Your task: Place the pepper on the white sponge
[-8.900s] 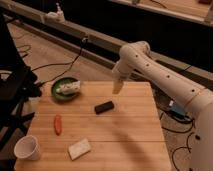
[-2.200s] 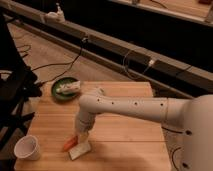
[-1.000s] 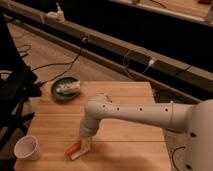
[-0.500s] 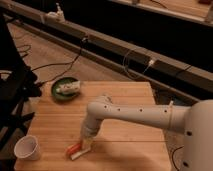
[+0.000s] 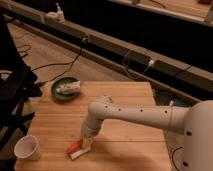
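Note:
My gripper [image 5: 83,144] hangs at the end of the white arm, low over the front left part of the wooden table [image 5: 125,100]. Right under it and to its left lies the red-orange pepper [image 5: 74,147]. The pepper rests on the upper left edge of the white sponge [image 5: 79,153], which shows only as a pale strip below the gripper. The gripper covers only the right end of the sponge and touches or nearly touches the pepper.
A white paper cup [image 5: 27,147] stands at the table's front left corner. A green bowl [image 5: 65,90] holding a white item sits at the back left. A black chair [image 5: 15,95] stands left of the table. Cables run along the floor behind.
The pepper went from the table's left side to the sponge with the gripper. Over the last second the gripper has hardly moved, with the pepper staying at the sponge.

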`<move>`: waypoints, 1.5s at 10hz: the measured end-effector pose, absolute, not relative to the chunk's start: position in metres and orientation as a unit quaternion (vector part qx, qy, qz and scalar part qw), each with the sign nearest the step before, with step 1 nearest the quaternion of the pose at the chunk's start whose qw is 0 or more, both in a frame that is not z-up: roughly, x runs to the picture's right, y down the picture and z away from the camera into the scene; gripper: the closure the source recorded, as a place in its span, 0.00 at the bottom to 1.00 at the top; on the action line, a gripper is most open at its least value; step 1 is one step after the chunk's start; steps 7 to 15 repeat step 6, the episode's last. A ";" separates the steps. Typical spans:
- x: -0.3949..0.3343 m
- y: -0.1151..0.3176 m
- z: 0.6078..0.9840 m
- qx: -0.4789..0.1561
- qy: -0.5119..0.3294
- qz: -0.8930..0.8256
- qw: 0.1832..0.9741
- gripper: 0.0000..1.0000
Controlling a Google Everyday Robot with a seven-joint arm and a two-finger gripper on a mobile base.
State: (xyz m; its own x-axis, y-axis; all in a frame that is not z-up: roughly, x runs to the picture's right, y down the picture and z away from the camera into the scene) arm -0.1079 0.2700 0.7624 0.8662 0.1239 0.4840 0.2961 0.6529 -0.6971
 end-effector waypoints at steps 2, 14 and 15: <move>-0.104 0.266 0.761 -0.408 -0.251 -0.050 0.876 0.23; -0.087 0.242 0.753 -0.379 -0.237 -0.036 0.894 0.23; -0.087 0.242 0.753 -0.379 -0.237 -0.036 0.894 0.23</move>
